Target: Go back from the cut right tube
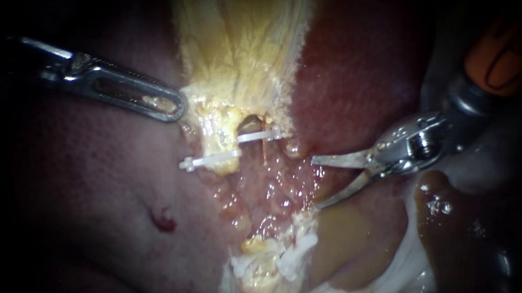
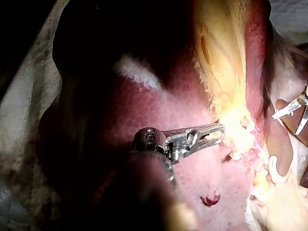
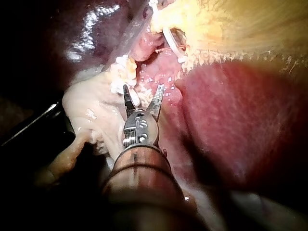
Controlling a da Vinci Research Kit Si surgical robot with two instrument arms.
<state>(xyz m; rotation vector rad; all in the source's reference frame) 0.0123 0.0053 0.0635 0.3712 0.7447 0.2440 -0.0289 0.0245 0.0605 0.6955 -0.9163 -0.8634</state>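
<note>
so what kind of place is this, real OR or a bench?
Looks like a surgical bench setup, though the views alone can't rule out an operating room. Tells: a liver lit close up, white clips on the tissue, and the thin metal left instrument and right instrument, its blades open.

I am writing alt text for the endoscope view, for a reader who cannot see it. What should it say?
The right instrument holds its jaws open and empty, apart from a white clip that lies across pale yellow tissue in the middle. The left instrument has its tip at that tissue's edge; liver lies on both sides.
</note>
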